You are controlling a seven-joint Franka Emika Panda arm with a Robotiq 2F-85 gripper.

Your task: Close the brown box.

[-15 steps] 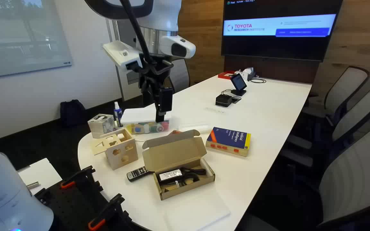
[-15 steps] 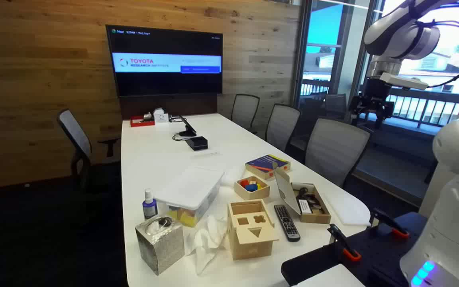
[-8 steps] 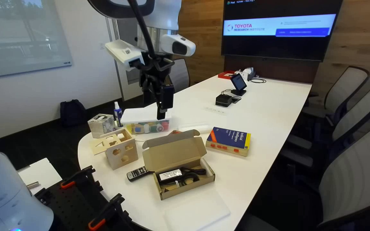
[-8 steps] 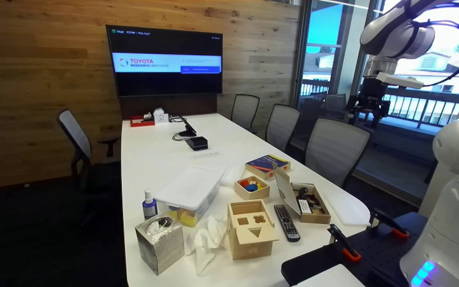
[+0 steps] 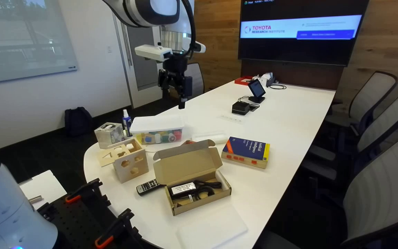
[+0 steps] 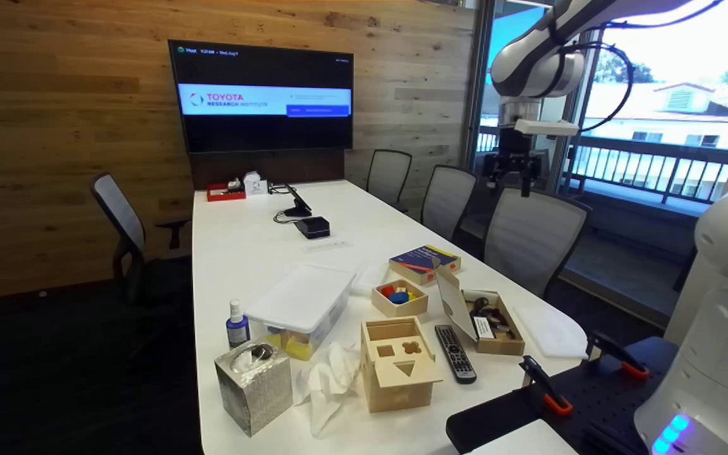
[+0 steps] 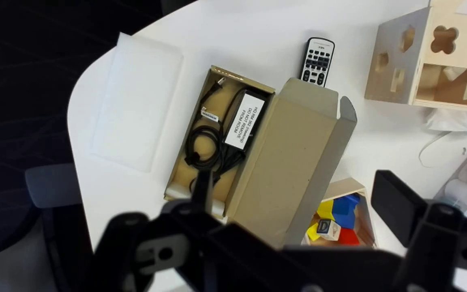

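Note:
The brown box [image 5: 204, 206] is a tan cardboard box on the white table, also seen in an exterior view [image 6: 501, 345]. It holds a black power adapter [image 7: 245, 121] and cables. Its hinged lid [image 5: 189, 164] stands open, tilted back; its inner face [image 7: 288, 158] fills the middle of the wrist view. My gripper [image 7: 300, 192] is open, with its fingers wide apart and nothing between them. It hangs well above the table in both exterior views [image 5: 174, 99] [image 6: 509, 188], apart from the box. The lid's near corner is partly hidden behind the gripper in the wrist view.
A remote [image 7: 318, 61] lies beside the lid's hinge end. A small wooden crate of blocks [image 7: 349, 185] stands behind the lid. A wooden shape sorter [image 5: 130, 166], a book [image 5: 245, 152], a plastic bin [image 6: 304, 297] and a white foam sheet [image 7: 136, 101] are around the box.
My gripper has moved left in one exterior view and up and slightly right in another, and hangs more upright. The box and its lid have not moved.

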